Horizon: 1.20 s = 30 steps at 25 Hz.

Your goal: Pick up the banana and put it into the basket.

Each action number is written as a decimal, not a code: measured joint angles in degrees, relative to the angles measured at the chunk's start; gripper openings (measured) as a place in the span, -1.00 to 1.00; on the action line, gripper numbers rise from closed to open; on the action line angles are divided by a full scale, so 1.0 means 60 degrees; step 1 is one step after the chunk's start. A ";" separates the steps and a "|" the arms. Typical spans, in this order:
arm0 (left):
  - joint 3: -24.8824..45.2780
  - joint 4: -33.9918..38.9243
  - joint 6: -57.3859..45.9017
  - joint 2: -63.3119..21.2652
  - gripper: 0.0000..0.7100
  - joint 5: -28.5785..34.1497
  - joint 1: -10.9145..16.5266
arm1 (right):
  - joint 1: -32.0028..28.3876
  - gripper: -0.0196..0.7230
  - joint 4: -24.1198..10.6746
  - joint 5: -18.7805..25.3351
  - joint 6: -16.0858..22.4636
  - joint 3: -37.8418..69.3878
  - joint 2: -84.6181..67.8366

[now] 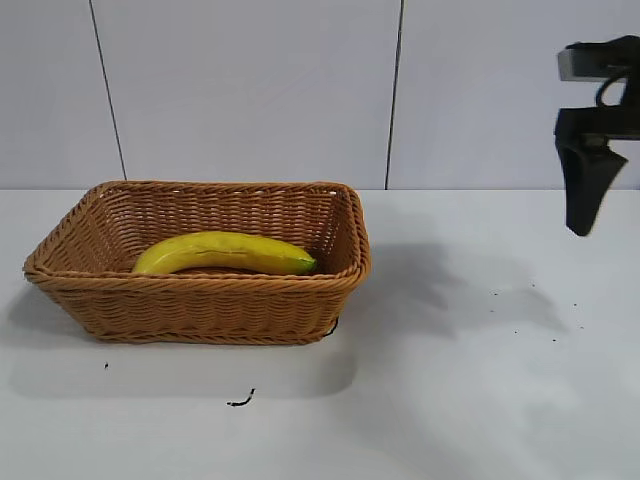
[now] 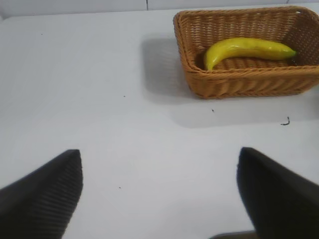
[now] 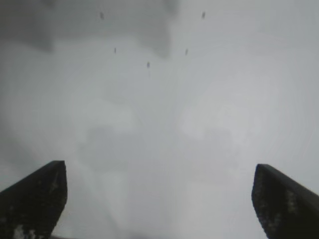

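Banana (image 1: 225, 252) inside basket (image 1: 200, 300); right tool (image 1: 583, 215) agape, empty, well apart.

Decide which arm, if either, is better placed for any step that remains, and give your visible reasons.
Neither: the banana already lies inside the basket. The right hand hangs open above bare table; the left hand, also open, is back from the basket.
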 joint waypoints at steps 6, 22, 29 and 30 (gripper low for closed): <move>0.0000 0.0000 0.0000 0.0000 0.79 0.0000 0.0000 | 0.0000 0.91 0.0000 -0.0796 -0.0286 0.2231 -0.3364; 0.0000 0.0000 0.0000 0.0000 0.79 0.0000 0.0000 | 0.0000 0.91 0.0038 -0.1717 -0.0666 0.3633 -1.0850; 0.0000 0.0000 0.0000 0.0000 0.79 0.0000 0.0000 | 0.0000 0.91 -0.0012 -0.1727 -0.0540 0.3640 -1.2498; 0.0000 0.0000 0.0000 0.0000 0.79 0.0000 0.0000 | 0.0000 0.91 -0.0048 -0.1727 -0.0516 0.3640 -1.2650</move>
